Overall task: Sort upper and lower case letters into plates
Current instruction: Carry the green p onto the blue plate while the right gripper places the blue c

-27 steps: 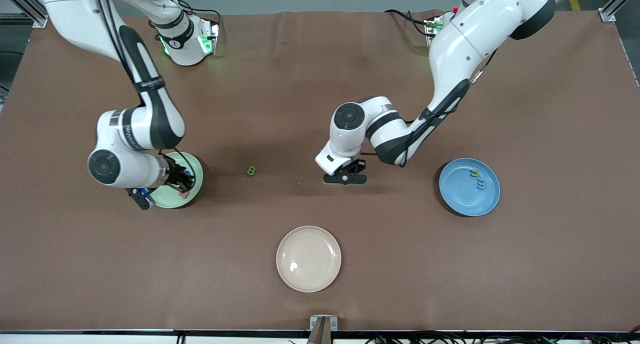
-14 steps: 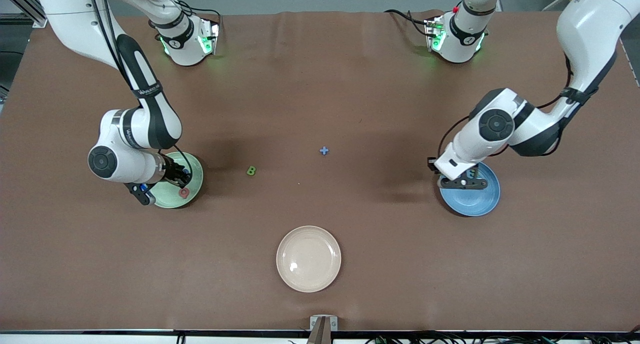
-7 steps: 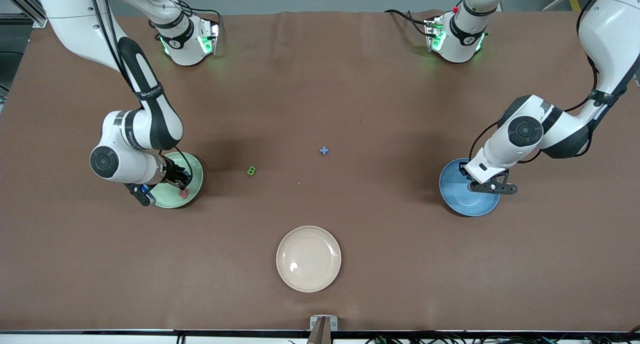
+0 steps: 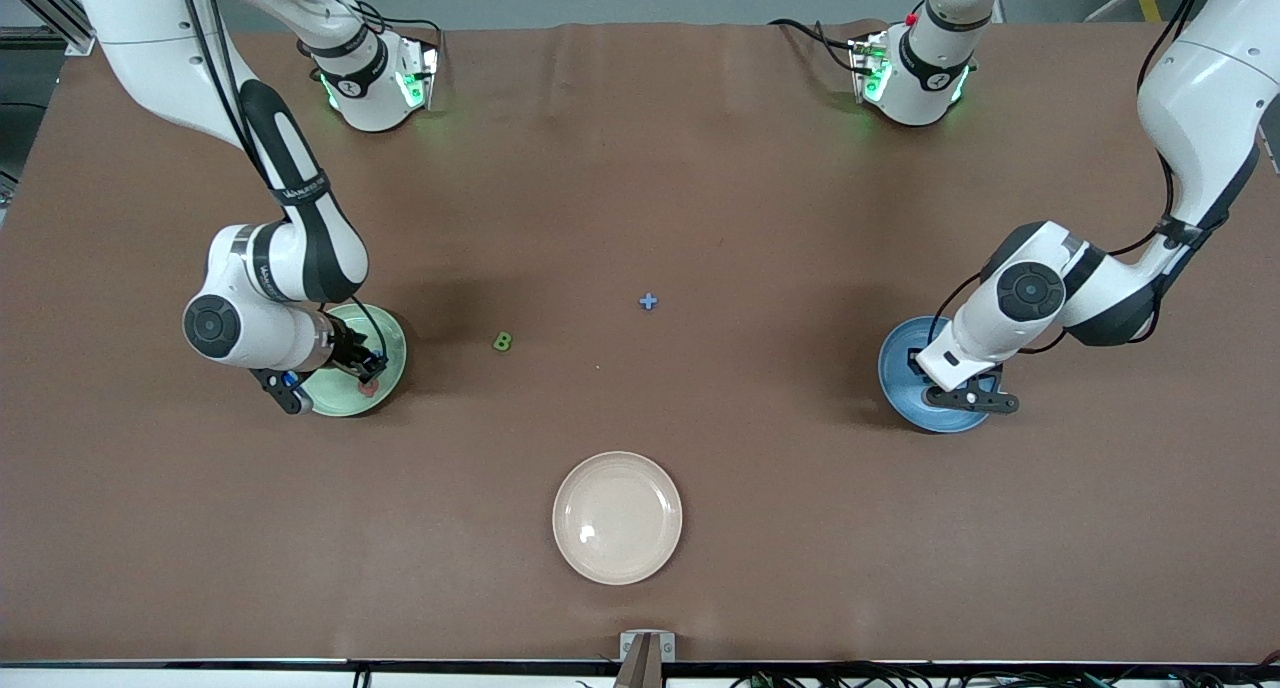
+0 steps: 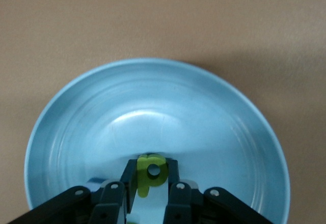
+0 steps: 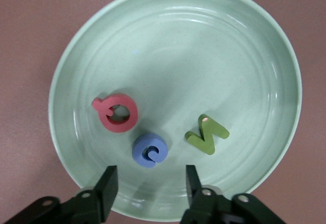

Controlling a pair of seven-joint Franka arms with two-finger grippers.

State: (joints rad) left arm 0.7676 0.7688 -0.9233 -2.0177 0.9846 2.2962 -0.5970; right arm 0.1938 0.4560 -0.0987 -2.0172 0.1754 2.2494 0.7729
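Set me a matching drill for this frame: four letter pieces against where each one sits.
Pieces:
1. red letter
2. green B
3. blue cross
4. green p

Places:
a. bare table, nearest the green plate
b. between the left tool's fingers, over the blue plate
c. in the green plate
d. bare table, mid-table

Pairs: 1-c, 2-a, 3-d, 4-b

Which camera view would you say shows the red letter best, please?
The right wrist view: the red letter lies flat in the green plate, fully visible beside a blue letter. The front view shows only a small reddish speck partly under the right gripper. The left wrist view does not show it.
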